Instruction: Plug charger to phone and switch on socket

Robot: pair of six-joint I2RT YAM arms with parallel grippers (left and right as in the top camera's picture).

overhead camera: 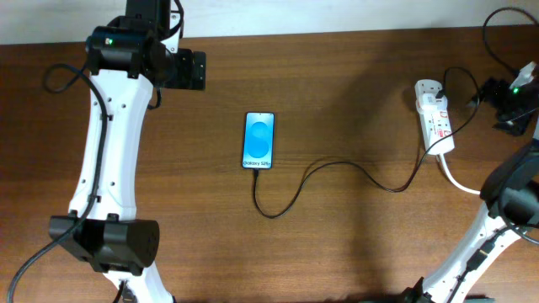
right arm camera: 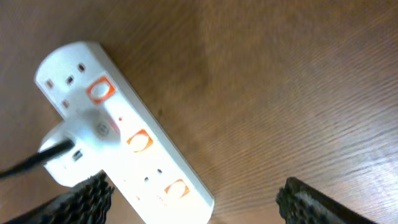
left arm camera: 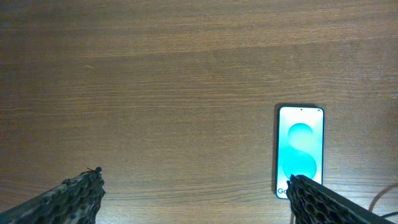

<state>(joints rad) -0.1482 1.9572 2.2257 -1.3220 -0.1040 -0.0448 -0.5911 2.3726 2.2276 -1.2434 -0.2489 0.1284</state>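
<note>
The phone (overhead camera: 259,140) lies flat mid-counter (overhead camera: 354,76), its blue screen lit and facing up. The charger (overhead camera: 337,162), a thin black cable, curls from the phone's near edge to the socket (overhead camera: 434,118), a white strip with orange-red switches at far right.

The table (left arm camera: 155,74) is brown wood with fine straight grain, matt with a faint sheen. The phone (overhead camera: 259,140) has a glossy glass screen in a black frame. The power strip (right arm camera: 146,171) is smooth, shiny white plastic with orange-red switches. The charger cable (overhead camera: 333,164) looks thin, black and matt. The left gripper (left arm camera: 196,180) and right gripper (right arm camera: 194,185) have black fingers (left arm camera: 68,199) with a rough, honeycomb-textured surface.
</note>
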